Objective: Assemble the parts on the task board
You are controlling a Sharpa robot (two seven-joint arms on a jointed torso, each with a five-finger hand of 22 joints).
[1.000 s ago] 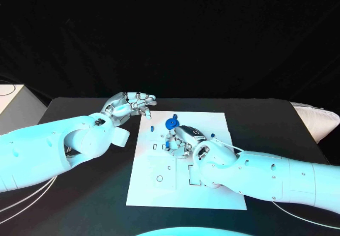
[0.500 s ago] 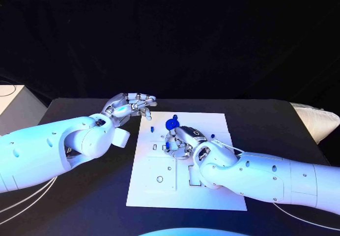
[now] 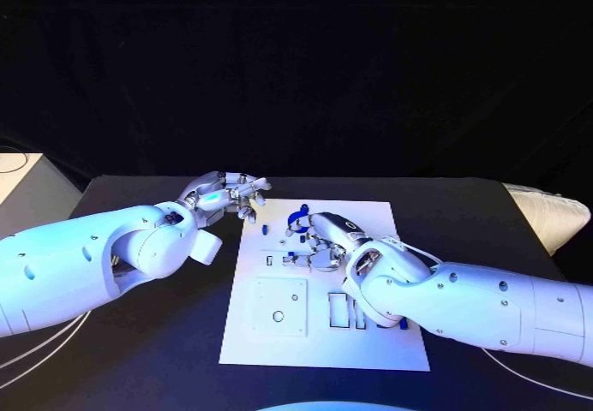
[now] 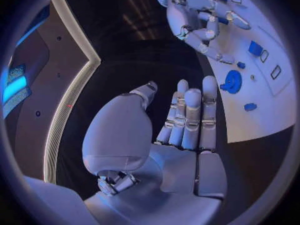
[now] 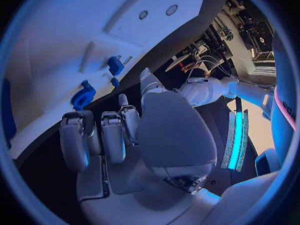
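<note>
Both hands (image 3: 229,195) (image 3: 324,240) empty, fingers (image 4: 190,115) loosely extended.

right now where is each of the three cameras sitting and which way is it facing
Head view: on the robot's head, looking down at the black table and the white board; both white arms come in, left hand off the board's far left corner, right hand over the board.
Left wrist view: behind the left hand, facing the board edge.
Right wrist view: behind the right hand, facing the board.
Shared: the left wrist and head views both show the right hand and the round blue part.
</note>
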